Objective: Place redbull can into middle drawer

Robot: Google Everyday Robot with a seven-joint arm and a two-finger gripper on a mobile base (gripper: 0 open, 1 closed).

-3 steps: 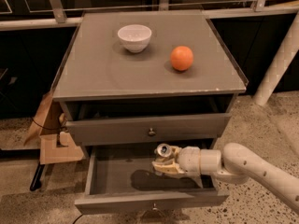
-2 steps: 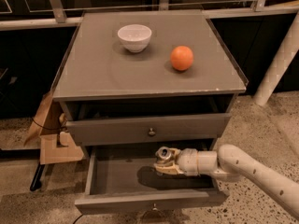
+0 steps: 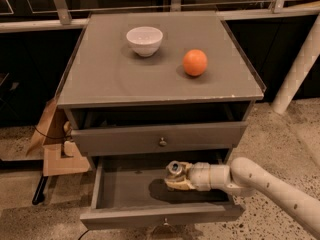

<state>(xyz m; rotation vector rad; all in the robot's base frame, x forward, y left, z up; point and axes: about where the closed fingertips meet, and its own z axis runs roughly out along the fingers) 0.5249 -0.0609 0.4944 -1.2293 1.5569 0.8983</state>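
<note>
Obs: Gripper (image 3: 175, 180) and can (image 3: 174, 168) sit a touch further left and lower than 1.0 s ago. Shift is small. Bowl (image 3: 144, 39) and orange (image 3: 195, 62) unchanged

Rev: Finger state?

Obs: Closed on the can, one pad on either side of its body. Shiny top shows just above them. Can looks about upright, inside the drawer (image 3: 125, 191), right of its centre. Cannot tell whether the base touches the floor; a dark shadow lies directly under the fingers

Rev: Step in hand?

Obs: Judged as the set-down, late in the task. To do it well: lower until the base bears on the floor beneath the fingers, then part them only enough to clear the can, without nudging it. Slim tall can, likely tips easily. Back the fingers out to the right, along the wrist's own line, not upward: the upper drawer (image 3: 160, 139) has its front just above and beyond the fingers

Rev: Arm pose?

Obs: Arm (image 3: 280, 189) comes in from the lower right and rises to a bend outside the drawer's right wall. From there the wrist runs near level, crossing that wall, so the fingers point left. Bare floor lies left of the fingertips, front panel on their near side
</note>
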